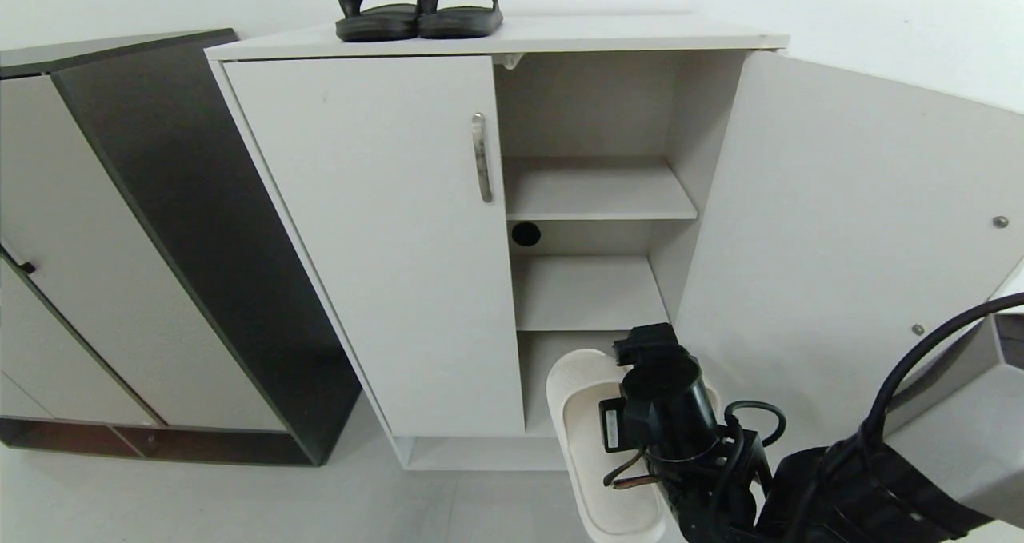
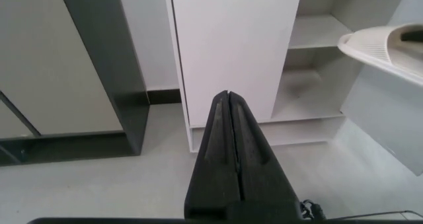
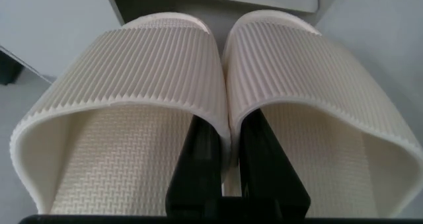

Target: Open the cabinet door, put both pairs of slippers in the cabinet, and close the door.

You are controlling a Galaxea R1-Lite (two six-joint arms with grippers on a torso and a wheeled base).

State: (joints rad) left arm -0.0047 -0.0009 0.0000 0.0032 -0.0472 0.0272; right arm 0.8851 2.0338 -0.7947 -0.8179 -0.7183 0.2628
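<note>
Here, in the head view, the cabinet (image 1: 640,43) stands with its right door (image 1: 840,207) swung wide and its left door (image 1: 368,231) shut. The black slippers (image 1: 419,7) sit on the cabinet's top. The right tool (image 1: 644,351) holds the white slippers (image 1: 596,447) low, just in front of the bottom shelf (image 1: 538,383), toes toward the opening.

In the left wrist view, the left tool (image 2: 228,102) hangs above the floor (image 2: 99,184) with its fingers pressed together and nothing between them, well apart from the cabinet. One white slipper shows at the edge near the shelves.

In the right wrist view, the right tool (image 3: 225,168) is clamped on the two inner walls of the white slippers (image 3: 165,72), pinching the pair side by side.

Such a narrow pinch on soft walls is probably the weak spot. A toe catching the shelf edge or the shut left door could twist one slipper loose. Half the opening is covered, so the pair may scrape the divider going in.
</note>
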